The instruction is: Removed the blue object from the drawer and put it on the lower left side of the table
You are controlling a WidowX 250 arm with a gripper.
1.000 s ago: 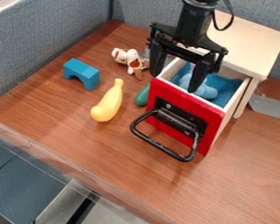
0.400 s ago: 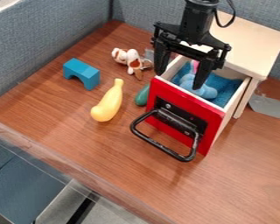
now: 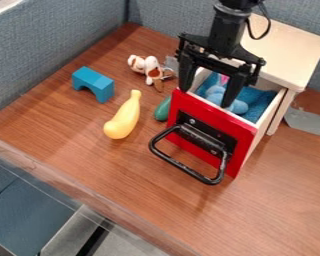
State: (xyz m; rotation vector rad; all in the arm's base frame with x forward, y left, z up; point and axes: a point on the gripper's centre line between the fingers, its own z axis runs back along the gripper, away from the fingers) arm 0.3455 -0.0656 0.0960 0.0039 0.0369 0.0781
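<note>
The black gripper (image 3: 205,98) hangs over the front left part of the drawer, open, its two fingers wide apart with their tips near the red front panel. Inside the pulled-out drawer (image 3: 215,131) lies a light blue plush toy (image 3: 238,106) with a bit of pink, on blue lining. The right finger stands in front of the toy and hides part of it. The wooden table (image 3: 89,155) spreads out to the left and in front of the drawer.
A black handle (image 3: 178,161) juts from the drawer front. Left of the drawer are a green object (image 3: 163,109), a yellow squash-like toy (image 3: 124,118), a blue arch block (image 3: 93,84) and a brown-and-white plush dog (image 3: 148,67). A grey flat piece (image 3: 307,121) lies at right.
The gripper has shifted slightly right and, since the last earlier frame, a little lower, its fingers still apart. The drawer and the toys have stayed in place.
</note>
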